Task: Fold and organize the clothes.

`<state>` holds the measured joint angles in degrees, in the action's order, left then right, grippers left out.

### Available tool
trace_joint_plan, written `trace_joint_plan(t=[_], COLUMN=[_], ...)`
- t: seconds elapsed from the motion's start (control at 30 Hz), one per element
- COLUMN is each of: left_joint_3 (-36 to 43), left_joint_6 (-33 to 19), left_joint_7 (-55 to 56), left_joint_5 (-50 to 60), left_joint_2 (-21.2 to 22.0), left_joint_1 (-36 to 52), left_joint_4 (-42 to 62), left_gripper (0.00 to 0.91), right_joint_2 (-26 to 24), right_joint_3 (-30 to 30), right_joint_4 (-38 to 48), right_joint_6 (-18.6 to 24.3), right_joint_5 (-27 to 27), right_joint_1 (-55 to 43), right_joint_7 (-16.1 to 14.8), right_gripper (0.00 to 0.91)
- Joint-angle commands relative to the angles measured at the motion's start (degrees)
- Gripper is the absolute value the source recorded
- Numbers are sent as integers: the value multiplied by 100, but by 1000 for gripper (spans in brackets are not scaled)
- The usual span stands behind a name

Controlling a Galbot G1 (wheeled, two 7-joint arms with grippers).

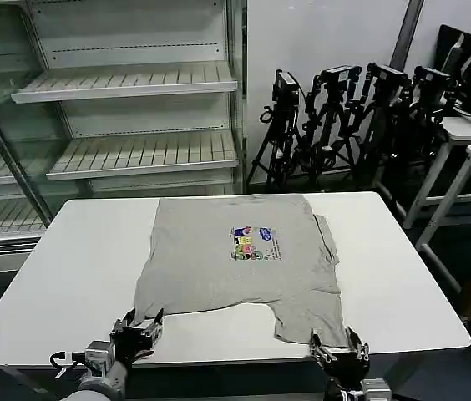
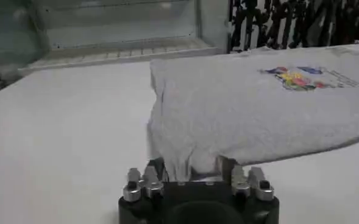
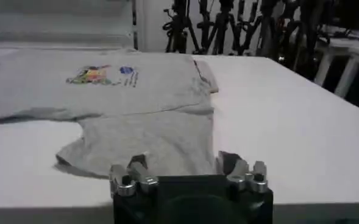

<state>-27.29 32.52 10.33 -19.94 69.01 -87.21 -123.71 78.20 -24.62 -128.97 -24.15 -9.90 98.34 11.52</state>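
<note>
Shirt [image 1: 235,259] print unreadable; left pincer [image 1: 138,327] pinches its corner, right pincer [image 1: 341,349] spread.

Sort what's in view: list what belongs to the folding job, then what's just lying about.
Job:
grey shirt with chest print, spread on the white table
left tool at its near-left corner
right tool at its near-right edge

Not part of it:
shelves
camera tripods
</note>
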Motion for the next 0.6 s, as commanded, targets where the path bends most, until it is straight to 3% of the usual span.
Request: trace_joint_plan(t=[0.03, 0.33, 0.6], left_joint_3=[-15, -110, -321], left_joint_6=[51, -12, -8], left_joint_7=[2, 63, 100], left_joint_5=[-180, -346, -336], left_joint_2=[-16, 33, 92], left_joint_1=[-21, -68, -408], left_joint_4=[15, -196, -864], left_gripper=[30, 30, 30], right_joint_2=[4, 32, -66], right_joint_3=[-19, 21, -2], right_joint_4=[9, -121, -978], right_joint_6=[45, 314, 446], right_joint_5=[-182, -179, -42], right_joint_1=[87, 141, 806], right_joint_7=[2, 2, -9], right_gripper=[0, 0, 0])
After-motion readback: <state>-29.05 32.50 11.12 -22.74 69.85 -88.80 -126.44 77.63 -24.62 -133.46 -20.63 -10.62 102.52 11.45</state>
